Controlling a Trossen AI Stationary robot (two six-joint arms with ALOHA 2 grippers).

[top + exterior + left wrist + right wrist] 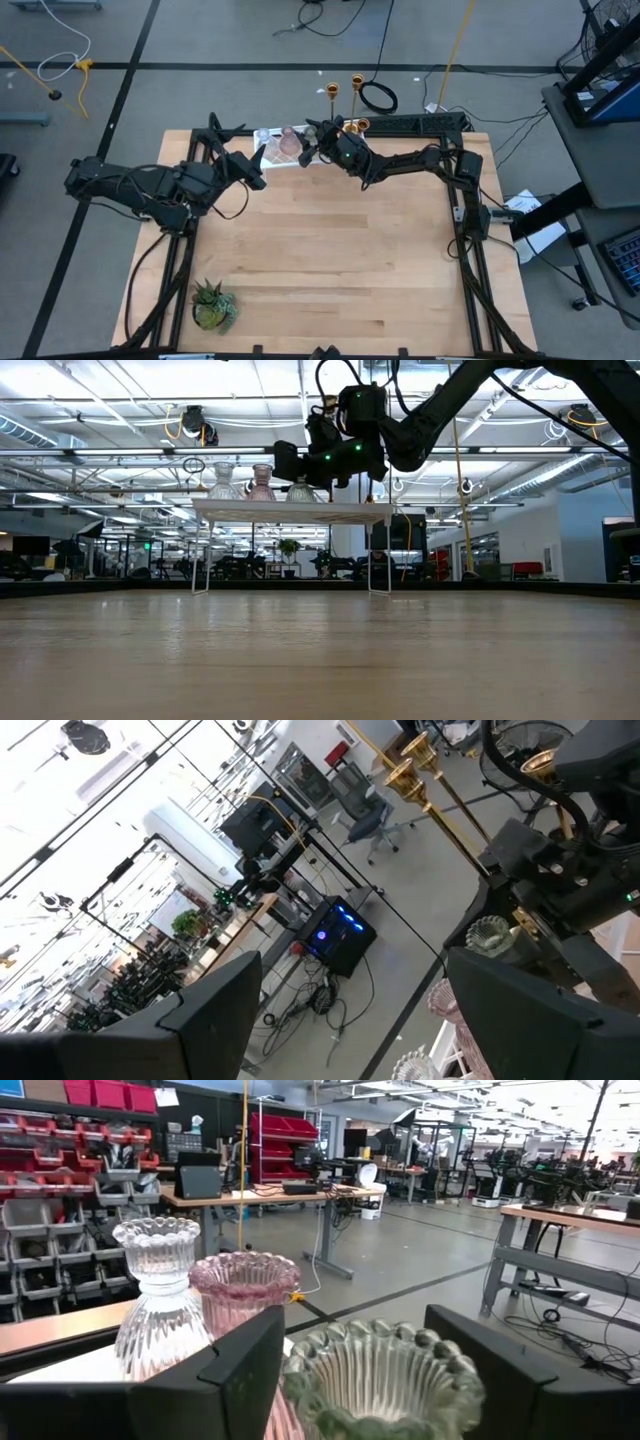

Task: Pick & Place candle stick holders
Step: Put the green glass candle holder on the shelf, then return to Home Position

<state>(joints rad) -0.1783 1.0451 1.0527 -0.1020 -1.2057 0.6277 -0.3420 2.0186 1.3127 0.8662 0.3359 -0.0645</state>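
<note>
A white wire rack [290, 510] stands at the table's far edge. On its top stand a clear glass holder [224, 480], a pink one [262, 482] and a greenish one [300, 491]. My right gripper [318, 140] is over the rack, opening around the greenish holder [380, 1375]. My left gripper [260, 163] is open and empty, beside the rack's left end. Tall gold holders [345, 90] stand on the rack's right end, and one [358, 125] is close behind my right arm. My right gripper has the greenish holder's scalloped upper rim [300, 1370] between its two fingers, one finger on each side. The fingers come level from the right. The holder is upright, and its base looks level with the rack's top [300, 503] like its neighbours' bases.
A spiky green potted plant [212, 305] stands at the table's near left corner. The wide wooden middle of the table [340, 240] holds nothing. Black frame bars [470, 250] run along the left and right sides.
</note>
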